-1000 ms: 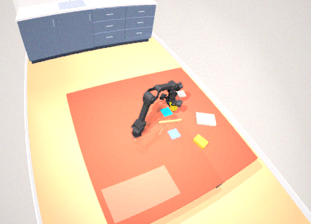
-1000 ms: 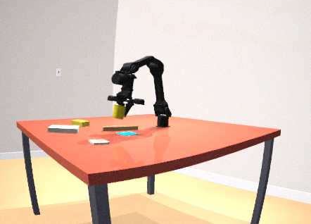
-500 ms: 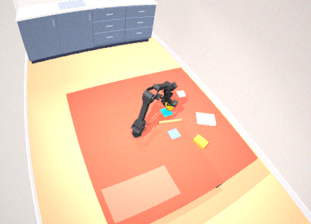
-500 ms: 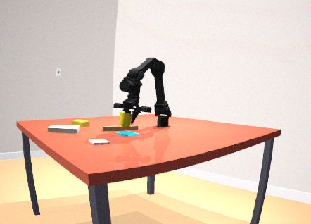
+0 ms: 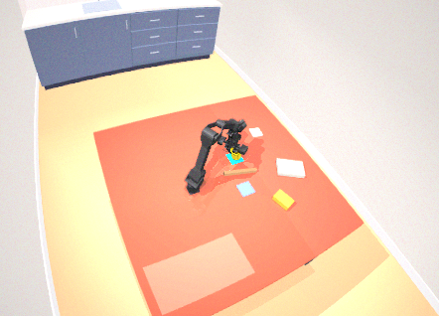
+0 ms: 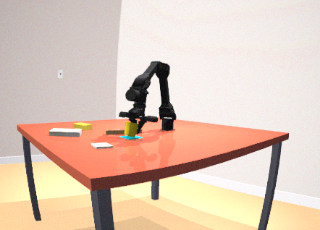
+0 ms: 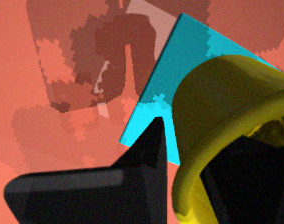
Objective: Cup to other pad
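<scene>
Red tabletop (image 5: 174, 210) (image 6: 174, 152) (image 7: 23, 150); cup's (image 5: 236, 155) (image 6: 131, 129) (image 7: 213, 95) contents hidden.

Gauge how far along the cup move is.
Done: yellow cup is at the cyan pad, off the light blue pad.
In hand: gripper pinches its wall, cup tilted; full contact unclear.
Left: settle upright, release. Marbles: can't tell.

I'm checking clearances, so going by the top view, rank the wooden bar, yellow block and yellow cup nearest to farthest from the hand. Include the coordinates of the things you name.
1. Yellow cup (image 5: 236, 156) (image 6: 130, 129) (image 7: 213, 85), at the hand
2. Wooden bar (image 5: 240, 172) (image 6: 114, 132), past the cyan pad (image 5: 229, 159) (image 6: 137, 137) (image 7: 168, 65)
3. Yellow block (image 5: 283, 200) (image 6: 82, 126), beyond the bar
</scene>
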Controlling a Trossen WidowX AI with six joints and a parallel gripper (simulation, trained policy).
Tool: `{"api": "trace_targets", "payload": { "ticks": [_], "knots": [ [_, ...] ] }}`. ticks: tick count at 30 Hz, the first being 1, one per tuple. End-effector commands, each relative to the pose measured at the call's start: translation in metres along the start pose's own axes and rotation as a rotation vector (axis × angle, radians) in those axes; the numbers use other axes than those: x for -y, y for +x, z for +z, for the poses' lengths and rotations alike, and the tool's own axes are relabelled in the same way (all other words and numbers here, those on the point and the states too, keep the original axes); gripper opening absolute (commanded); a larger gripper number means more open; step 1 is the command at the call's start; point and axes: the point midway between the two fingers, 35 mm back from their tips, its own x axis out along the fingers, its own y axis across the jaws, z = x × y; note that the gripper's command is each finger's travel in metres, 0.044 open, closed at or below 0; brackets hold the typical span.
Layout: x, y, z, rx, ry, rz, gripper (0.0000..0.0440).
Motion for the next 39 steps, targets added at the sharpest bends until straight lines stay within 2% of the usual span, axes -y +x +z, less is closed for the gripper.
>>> {"api": "trace_targets", "payload": {
  "ticks": [1, 5, 15, 29, 32, 39],
  "knots": [
    [0.002, 0.001, 0.000, 0.012, 0.016, -0.005, 0.0080],
    [0.003, -0.006, 0.007, 0.055, 0.034, 0.004, 0.0159],
    [0.002, -0.028, 0.009, 0.125, 0.041, 0.034, 0.0173],
    [0.003, -0.070, 0.005, 0.210, 0.074, 0.061, 0.0238],
    [0.005, -0.081, 0.006, 0.235, 0.082, 0.059, 0.0273],
    [0.014, -0.102, 0.009, 0.276, 0.113, 0.053, 0.0436]
  ]
}}
